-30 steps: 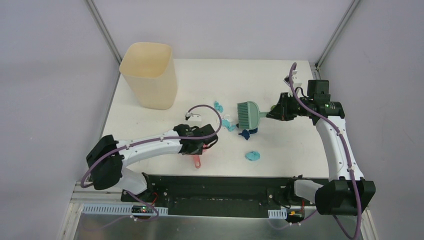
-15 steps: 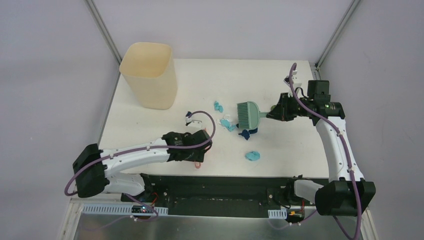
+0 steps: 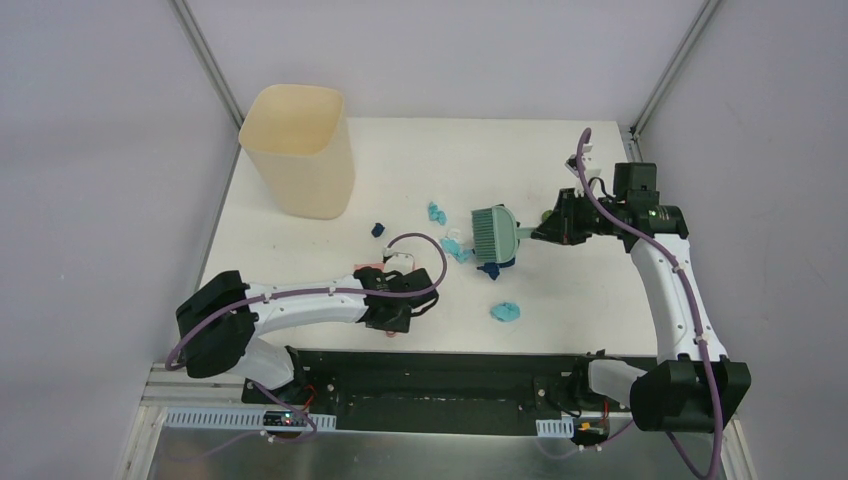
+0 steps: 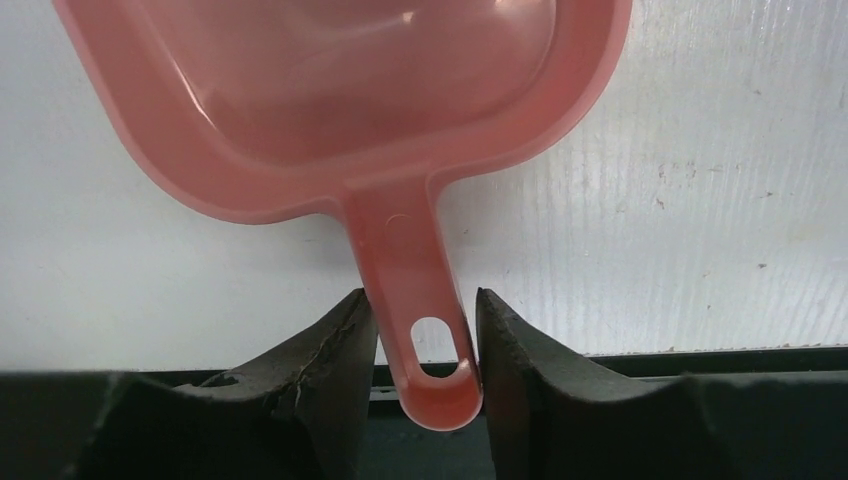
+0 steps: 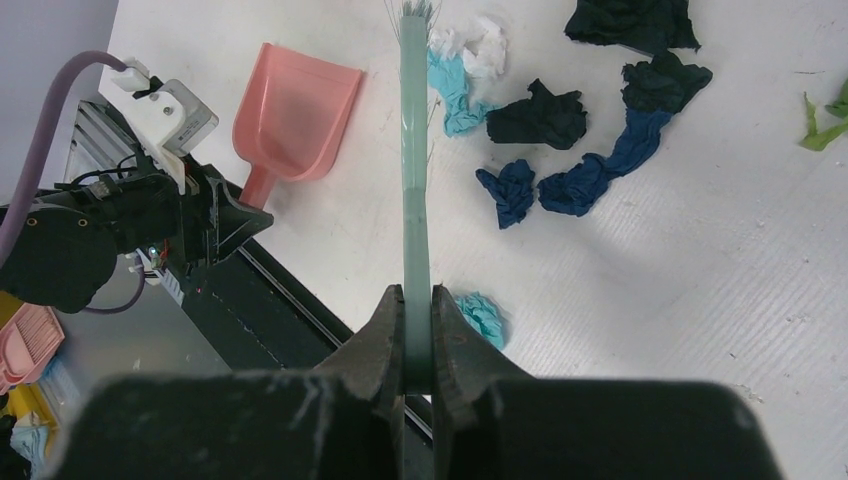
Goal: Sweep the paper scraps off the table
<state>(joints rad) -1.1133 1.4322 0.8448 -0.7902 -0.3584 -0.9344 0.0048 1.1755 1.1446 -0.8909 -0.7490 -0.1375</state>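
The pink dustpan (image 4: 350, 100) lies flat near the table's front edge. Its handle (image 4: 420, 300) runs between the fingers of my left gripper (image 3: 395, 322), which are closing on it from both sides. My right gripper (image 5: 418, 300) is shut on the handle of the teal brush (image 3: 492, 230), holding its bristles over the mid table (image 3: 600, 160). Paper scraps lie round the brush: light blue ones (image 3: 435, 212) (image 3: 455, 248) (image 3: 506, 312), dark blue ones (image 3: 378, 229) (image 5: 510, 190), black wads (image 5: 540, 115), a white one (image 5: 470, 40) and a green one (image 5: 825, 115).
A tall cream bin (image 3: 300, 150) stands at the table's back left. The black front rail (image 4: 650, 360) runs just in front of the dustpan's handle end. Grey walls and metal posts close in the table at the back and sides.
My left arm swung back and forth over the dustpan, and its fingers came in on the handle. A dark blue scrap now shows beyond it. The right arm and brush barely moved.
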